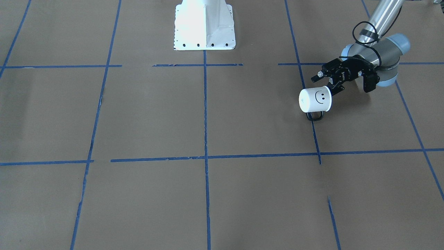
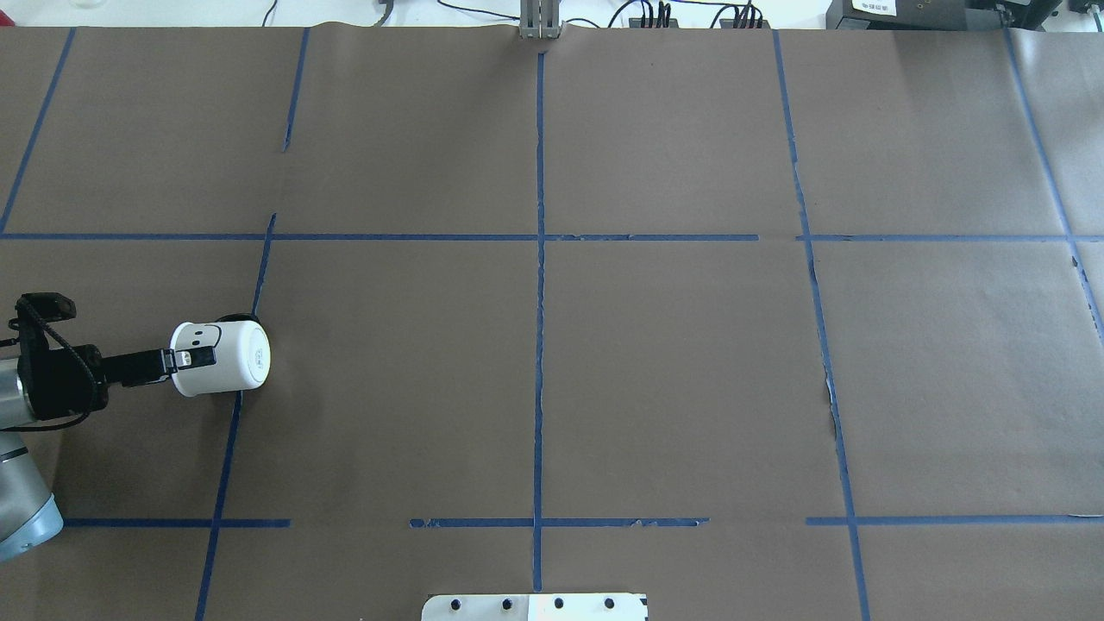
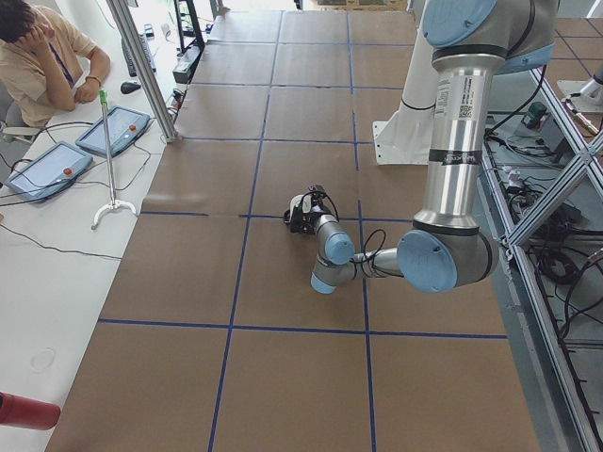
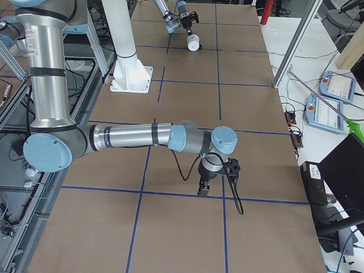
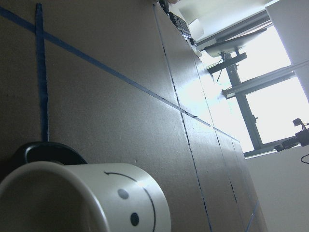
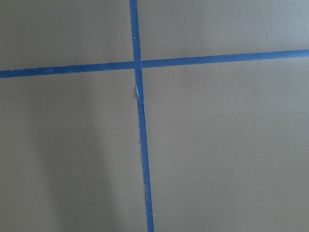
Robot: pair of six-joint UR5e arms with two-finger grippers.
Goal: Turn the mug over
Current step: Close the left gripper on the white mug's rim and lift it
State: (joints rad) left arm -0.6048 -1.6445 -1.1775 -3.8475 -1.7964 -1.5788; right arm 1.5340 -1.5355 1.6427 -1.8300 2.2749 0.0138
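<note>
The white mug [image 1: 315, 100] with a black smiley face lies on its side, base pointing toward the table's middle. Its dark handle [image 1: 315, 116] is close to the brown paper. My left gripper [image 1: 332, 89] is closing on the mug's rim, with one finger [image 2: 195, 356] lying over the outer wall. The mug also shows in the overhead view [image 2: 222, 358], the left wrist view [image 5: 87, 203] and far off in the exterior right view [image 4: 194, 44]. My right gripper [image 4: 205, 187] points down well above the paper; I cannot tell if it is open.
Blue tape lines [image 2: 539, 302] cut the brown paper table into squares. The white robot base plate [image 1: 204, 27] stands at the robot's edge. A seated operator [image 3: 42, 56] and tablets [image 3: 47, 169] are on the side bench.
</note>
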